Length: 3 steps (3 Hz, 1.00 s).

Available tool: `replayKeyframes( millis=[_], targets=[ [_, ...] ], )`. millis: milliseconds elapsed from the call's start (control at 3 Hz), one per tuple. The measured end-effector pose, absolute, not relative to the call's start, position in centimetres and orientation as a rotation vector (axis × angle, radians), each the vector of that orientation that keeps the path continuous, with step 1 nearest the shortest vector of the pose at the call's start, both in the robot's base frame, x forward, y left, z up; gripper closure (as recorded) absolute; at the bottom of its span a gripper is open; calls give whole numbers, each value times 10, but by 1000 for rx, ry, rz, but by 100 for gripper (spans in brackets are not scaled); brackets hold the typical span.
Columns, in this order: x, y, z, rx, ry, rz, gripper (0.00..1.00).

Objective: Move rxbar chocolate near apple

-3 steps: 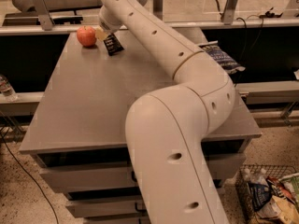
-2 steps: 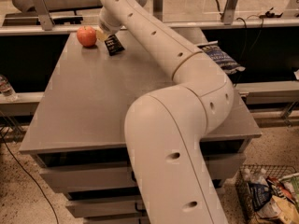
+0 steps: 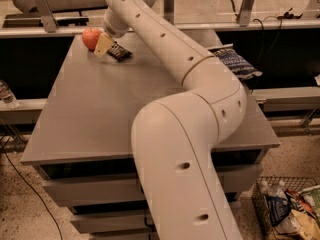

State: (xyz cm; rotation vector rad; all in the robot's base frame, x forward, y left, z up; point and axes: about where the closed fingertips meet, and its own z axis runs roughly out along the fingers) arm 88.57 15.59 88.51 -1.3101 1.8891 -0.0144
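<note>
Red-orange apple [image 3: 91, 37], black rxbar chocolate [image 3: 119, 52] with perhaps white lettering, tan-tipped cream gripper [image 3: 105, 45] between them, grey table [image 3: 95, 114].

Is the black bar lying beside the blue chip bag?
No, the rxbar chocolate is near the apple, by the end effector, far from the chip bag.

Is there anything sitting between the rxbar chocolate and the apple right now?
Only the gripper itself: it hangs at the far left corner of the table, between the apple and the rxbar chocolate lying just right of it. No other object is in that gap; the blue chip bag is far off to the right.
</note>
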Motion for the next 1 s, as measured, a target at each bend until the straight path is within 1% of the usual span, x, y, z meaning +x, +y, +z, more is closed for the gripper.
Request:
replayKeyframes(
  millis=[333, 667, 1000],
  targets=[
    [875, 158, 904, -1322, 1846, 24, 0],
    [866, 127, 921, -1276, 1825, 82, 0],
    [846, 89, 942, -1190, 1762, 200, 0]
  ],
)
